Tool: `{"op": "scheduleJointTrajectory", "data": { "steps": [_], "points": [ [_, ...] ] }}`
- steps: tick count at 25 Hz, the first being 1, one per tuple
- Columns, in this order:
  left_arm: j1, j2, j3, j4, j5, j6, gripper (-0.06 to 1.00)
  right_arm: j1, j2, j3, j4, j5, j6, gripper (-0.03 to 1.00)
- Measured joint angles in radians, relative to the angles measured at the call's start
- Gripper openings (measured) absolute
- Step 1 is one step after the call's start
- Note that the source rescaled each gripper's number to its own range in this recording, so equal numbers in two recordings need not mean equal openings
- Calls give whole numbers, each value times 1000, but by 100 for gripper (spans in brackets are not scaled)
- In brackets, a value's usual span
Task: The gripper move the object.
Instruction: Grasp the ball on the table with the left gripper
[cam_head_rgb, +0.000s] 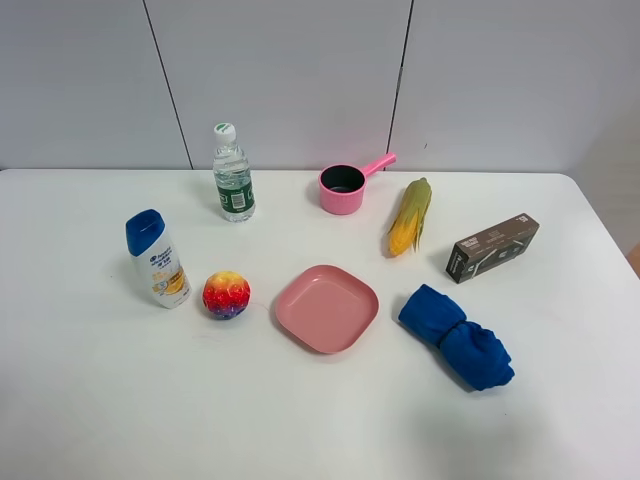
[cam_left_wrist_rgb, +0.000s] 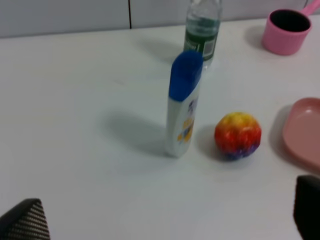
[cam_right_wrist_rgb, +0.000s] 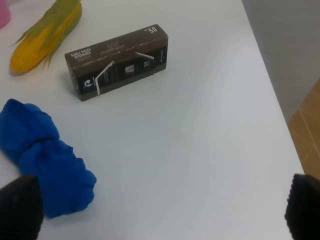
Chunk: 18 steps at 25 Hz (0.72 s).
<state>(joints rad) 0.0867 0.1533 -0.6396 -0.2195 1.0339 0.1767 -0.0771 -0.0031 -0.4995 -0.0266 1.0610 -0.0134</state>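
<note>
The rainbow bumpy ball (cam_head_rgb: 227, 294) rests on the white table (cam_head_rgb: 120, 400) between a shampoo bottle and the pink plate. In the left wrist view the ball (cam_left_wrist_rgb: 238, 135) lies well ahead of my left gripper (cam_left_wrist_rgb: 165, 216). Only its two dark fingertips (cam_left_wrist_rgb: 25, 220) show at the frame's lower corners, wide apart and empty. My right gripper (cam_right_wrist_rgb: 160, 207) is also open and empty, its fingertips (cam_right_wrist_rgb: 19, 207) at the lower corners, over the table's right side far from the ball. Neither arm shows in the exterior high view.
A white and blue shampoo bottle (cam_head_rgb: 157, 259) stands left of the ball and a pink plate (cam_head_rgb: 326, 307) lies to its right. Further back are a water bottle (cam_head_rgb: 233, 173), a pink saucepan (cam_head_rgb: 346, 186) and a corn cob (cam_head_rgb: 410, 215). A brown box (cam_head_rgb: 492, 247) and blue cloth (cam_head_rgb: 457, 336) lie at right.
</note>
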Motion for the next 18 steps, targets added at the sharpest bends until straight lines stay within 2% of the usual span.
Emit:
{"op": "scheduleJointTrajectory", "data": {
  "steps": [5, 8, 14, 18],
  "points": [
    [0, 231, -160, -51, -10, 142, 100, 0, 0, 0, 0, 0, 0, 100],
    [0, 377, -244, -73, -9, 284, 100, 0, 0, 0, 0, 0, 0, 100],
    [0, 648, -371, -174, 24, 618, 100, 0, 0, 0, 0, 0, 0, 100],
    [0, 793, -436, -190, 41, 826, 100, 0, 0, 0, 0, 0, 0, 100]
  ]
}}
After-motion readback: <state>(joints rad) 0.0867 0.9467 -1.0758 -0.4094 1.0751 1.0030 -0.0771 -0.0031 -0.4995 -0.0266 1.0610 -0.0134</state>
